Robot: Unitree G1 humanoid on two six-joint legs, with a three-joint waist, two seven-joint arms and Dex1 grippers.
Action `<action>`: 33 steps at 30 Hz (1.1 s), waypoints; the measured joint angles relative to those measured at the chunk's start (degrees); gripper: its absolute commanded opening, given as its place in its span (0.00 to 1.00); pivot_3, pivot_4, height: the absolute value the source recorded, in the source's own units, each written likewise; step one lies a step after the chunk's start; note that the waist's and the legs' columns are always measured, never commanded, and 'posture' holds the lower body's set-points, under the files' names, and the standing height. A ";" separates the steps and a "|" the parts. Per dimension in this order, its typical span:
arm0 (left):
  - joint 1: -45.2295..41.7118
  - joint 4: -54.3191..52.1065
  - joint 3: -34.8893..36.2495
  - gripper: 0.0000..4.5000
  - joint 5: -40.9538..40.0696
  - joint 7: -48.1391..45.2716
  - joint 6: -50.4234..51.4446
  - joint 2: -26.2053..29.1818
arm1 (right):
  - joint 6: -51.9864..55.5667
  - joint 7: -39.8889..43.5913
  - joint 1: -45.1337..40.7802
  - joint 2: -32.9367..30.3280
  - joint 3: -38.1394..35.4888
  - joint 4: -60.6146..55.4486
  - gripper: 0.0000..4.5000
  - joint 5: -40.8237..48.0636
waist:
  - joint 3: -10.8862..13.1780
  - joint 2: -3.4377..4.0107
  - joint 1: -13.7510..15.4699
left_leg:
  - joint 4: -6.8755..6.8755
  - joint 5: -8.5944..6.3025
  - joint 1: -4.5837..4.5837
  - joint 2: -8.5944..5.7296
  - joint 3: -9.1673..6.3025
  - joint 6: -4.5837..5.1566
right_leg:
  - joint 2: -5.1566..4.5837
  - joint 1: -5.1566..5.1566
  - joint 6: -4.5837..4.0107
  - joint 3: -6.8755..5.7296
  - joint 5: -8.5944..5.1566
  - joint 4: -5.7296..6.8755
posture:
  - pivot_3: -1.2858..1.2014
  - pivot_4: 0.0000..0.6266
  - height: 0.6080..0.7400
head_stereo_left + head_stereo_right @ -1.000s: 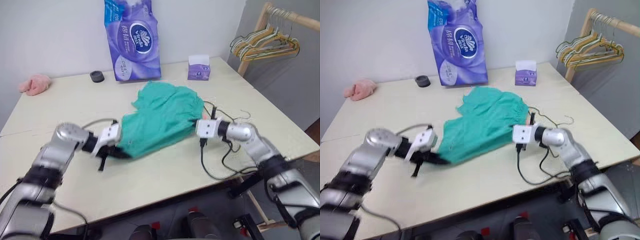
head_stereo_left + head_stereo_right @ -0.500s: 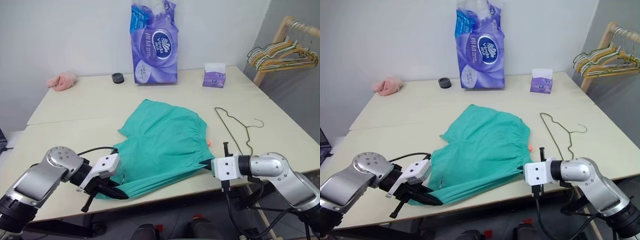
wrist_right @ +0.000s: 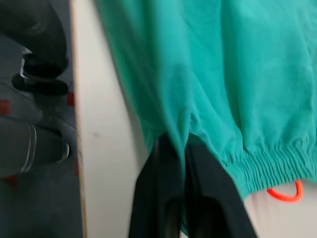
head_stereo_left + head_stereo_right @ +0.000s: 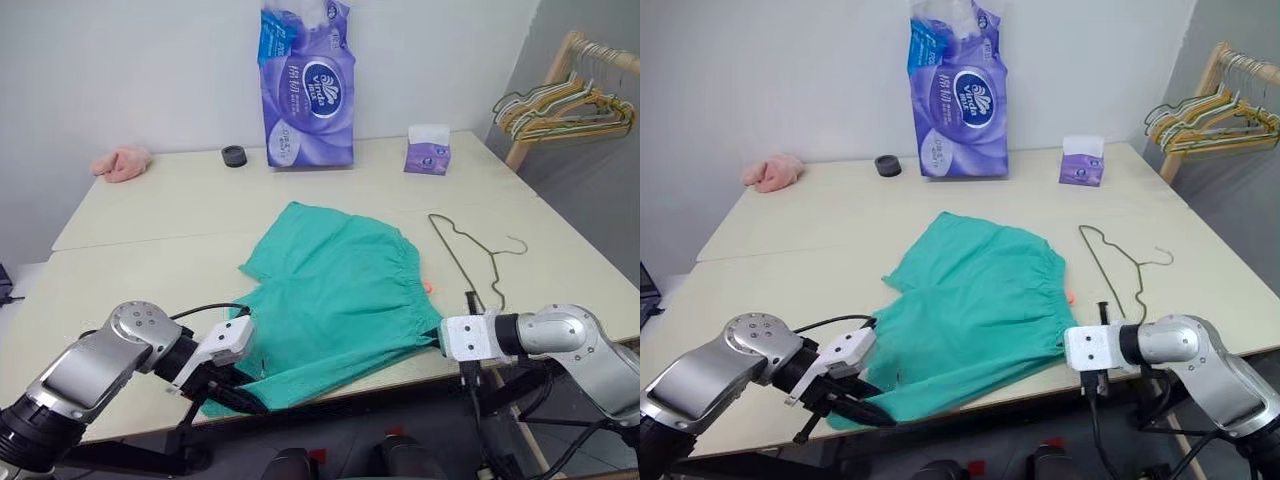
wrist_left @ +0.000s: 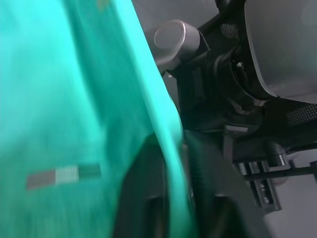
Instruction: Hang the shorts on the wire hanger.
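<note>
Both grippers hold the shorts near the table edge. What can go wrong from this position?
1. The shorts lie spread at the near edge of the table; each gripper, left and right, pinches only a thin fold, so the cloth may slip out when lifted.
2. The wire hanger lies apart beside the waistband, so dragged fabric could snag it or push it away.

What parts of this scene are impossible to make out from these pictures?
- Left gripper's far fingertip: in the head views, hidden behind the shorts fold.
- Small label on the fabric: left wrist view, blurred, unreadable.
- Right gripper tips: right wrist view, tucked into a fold near the orange tag.
- Wire hanger near the shorts: head views, too thin to tell whether they touch.
</note>
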 measured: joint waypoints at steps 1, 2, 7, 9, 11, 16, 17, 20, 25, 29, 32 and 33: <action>0.25 -0.14 0.01 0.41 -0.07 0.21 0.32 0.00 | 0.33 0.68 0.01 -0.62 -0.10 -0.42 0.29 0.11 | 0.01 0.01 0.01 | 0.00 0.00 0.00 0.00 -0.01 0.00 | 0.00 0.00 0.00 -0.01 0.00 0.00 | 0.48 0.10 1.00; 0.54 -0.48 0.01 0.48 -0.25 0.52 0.67 0.00 | 0.60 1.70 0.04 -1.50 -0.11 -0.95 0.37 0.32 | 0.03 0.05 0.01 | 0.00 0.00 0.00 0.01 0.00 0.00 | 0.00 0.00 0.00 0.00 0.00 -0.01 | 0.48 0.10 1.00; 0.87 -2.17 0.26 0.80 -1.85 1.39 2.88 -0.04 | 2.36 6.66 0.37 -6.53 -1.56 -3.33 0.73 1.56 | 0.10 0.09 0.00 | -0.01 -0.01 0.00 0.01 0.00 0.01 | -0.01 0.00 0.01 0.00 -0.01 -0.03 | 0.48 0.10 1.00; 0.79 -2.20 0.43 0.95 -2.64 1.77 3.67 -0.05 | 4.09 7.97 0.33 -7.65 -2.95 -4.98 0.90 3.17 | 0.14 0.10 0.00 | -0.03 -0.01 0.00 0.03 0.00 0.01 | -0.01 0.00 0.01 -0.01 -0.01 -0.04 | 0.49 0.10 1.00; 0.42 -2.18 1.26 1.00 -3.75 2.04 4.22 -0.14 | 7.24 9.33 0.50 -8.70 -4.79 -7.24 0.95 5.84 | 0.20 0.08 0.01 | -0.03 -0.01 -0.01 0.04 -0.01 0.01 | -0.01 -0.01 0.01 -0.02 -0.01 -0.05 | 0.49 0.10 1.00; -3.45 -0.11 6.10 1.00 -5.48 4.90 4.00 -3.16 | 19.08 8.01 0.22 -6.54 -13.63 -12.07 0.95 16.45 | 0.20 0.04 0.14 | -0.02 -0.01 -0.02 0.04 -0.04 0.01 | -0.02 0.02 0.04 -0.03 0.01 -0.08 | 0.48 0.08 1.00; -5.06 1.10 7.83 1.00 -6.06 7.10 3.93 -6.01 | 21.77 5.81 -0.22 -4.19 -15.99 -11.89 0.95 18.11 | 0.17 -0.01 0.27 | 0.00 -0.01 -0.03 0.03 -0.05 0.01 | -0.04 0.03 0.08 -0.03 0.03 -0.09 | 0.48 0.08 1.00; -8.68 2.99 10.84 1.00 -6.82 14.41 3.12 -13.91 | 26.23 0.17 -0.82 0.74 -20.09 -10.49 0.95 20.35 | 0.12 -0.06 0.43 | 0.01 -0.01 -0.07 -0.02 -0.05 0.01 | -0.10 0.04 0.12 -0.01 0.08 -0.13 | 0.48 0.05 1.00; -13.33 1.66 11.48 1.00 -5.35 26.50 -0.19 -24.73 | 29.49 -13.55 0.75 10.74 -24.94 -6.46 0.95 19.06 | -0.17 -0.35 0.32 | -0.01 -0.03 -0.11 -0.02 -0.03 -0.05 | -0.11 0.00 -0.14 0.07 0.27 -0.14 | 0.47 0.04 1.00; -15.65 2.24 9.16 1.00 -0.71 28.92 -6.83 -27.69 | 29.19 -22.75 1.56 15.81 -25.96 1.19 0.95 15.66 | -0.27 -0.23 0.11 | -0.02 -0.02 -0.09 -0.05 0.05 -0.07 | -0.11 -0.01 -0.16 0.12 0.27 -0.14 | 0.47 0.03 1.00; -17.07 3.77 7.32 1.00 2.08 28.98 -12.36 -29.25 | 27.47 -27.35 1.10 17.13 -25.55 8.88 0.95 12.26 | -0.34 -0.10 -0.03 | -0.02 -0.02 -0.09 -0.06 0.12 -0.07 | -0.10 -0.01 -0.17 0.16 0.27 -0.14 | 0.46 0.03 1.00; -17.59 4.49 7.00 1.00 2.58 28.75 -13.61 -29.45 | 27.32 -28.20 0.62 17.38 -25.43 11.25 0.95 11.68 | -0.35 -0.08 -0.07 | -0.03 -0.02 -0.08 -0.06 0.14 -0.06 | -0.09 -0.02 -0.17 0.17 0.27 -0.14 | 0.46 0.03 1.00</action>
